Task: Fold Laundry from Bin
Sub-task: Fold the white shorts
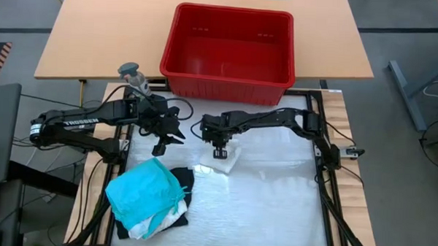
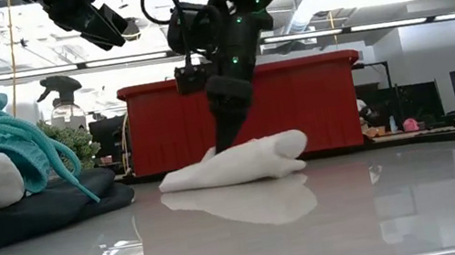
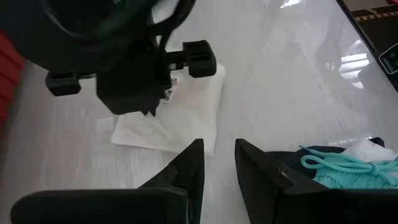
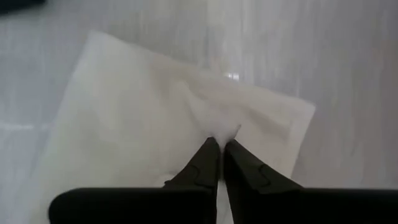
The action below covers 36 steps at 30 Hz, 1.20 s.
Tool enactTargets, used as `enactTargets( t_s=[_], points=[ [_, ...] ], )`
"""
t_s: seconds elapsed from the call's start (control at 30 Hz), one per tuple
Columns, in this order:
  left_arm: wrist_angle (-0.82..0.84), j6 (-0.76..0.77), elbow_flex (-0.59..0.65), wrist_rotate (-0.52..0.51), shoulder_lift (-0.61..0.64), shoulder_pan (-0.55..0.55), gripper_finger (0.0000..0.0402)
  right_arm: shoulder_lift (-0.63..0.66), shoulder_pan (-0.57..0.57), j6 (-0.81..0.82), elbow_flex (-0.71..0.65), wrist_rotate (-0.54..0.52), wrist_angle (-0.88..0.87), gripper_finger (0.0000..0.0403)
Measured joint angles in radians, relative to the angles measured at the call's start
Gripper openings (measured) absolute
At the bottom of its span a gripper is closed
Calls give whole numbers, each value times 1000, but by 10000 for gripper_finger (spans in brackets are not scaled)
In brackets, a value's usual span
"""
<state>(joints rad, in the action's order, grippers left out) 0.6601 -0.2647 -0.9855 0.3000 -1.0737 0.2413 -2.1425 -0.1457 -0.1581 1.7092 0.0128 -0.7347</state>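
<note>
Bin (image 1: pixel 228 72) apparently bare inside

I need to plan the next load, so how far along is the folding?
Nearly done, it seems. The red bin looks empty, and a teal piece sits folded on a stack with white and black ones. In hand: the right tool is pinching the folded white cloth at mid-table, while the left tool waits beside it, holding nothing. Left: finishing that cloth and probably adding it to the stack.
</note>
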Motion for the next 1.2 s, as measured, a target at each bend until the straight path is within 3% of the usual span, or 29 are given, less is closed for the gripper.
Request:
enactTargets(
  t_s=[0.2,0.5,0.63,0.77,0.87,0.93,1.07,1.2],
  points=[
    [-12,23,5,0,0,0,78,3,-22,15,0,3,16,85],
    [-68,54,27,-83,-17,0,78,4,-99,121,136,9,-3,213],
    [-153,148,27,-114,-39,9,78,53,-132,147,240,29,-176,222],
    [-260,241,27,-21,-54,44,78,219,-149,172,235,139,-238,205],
    [-363,297,26,74,-54,71,78,391,-129,215,109,142,-164,186],
    [-410,314,26,98,-54,85,78,512,-95,274,-33,88,-71,173],
    [-439,315,26,99,-52,106,78,688,37,410,-392,-79,311,148],
    [-440,329,27,96,-52,121,78,721,184,522,-699,-340,684,124]
  ],
)
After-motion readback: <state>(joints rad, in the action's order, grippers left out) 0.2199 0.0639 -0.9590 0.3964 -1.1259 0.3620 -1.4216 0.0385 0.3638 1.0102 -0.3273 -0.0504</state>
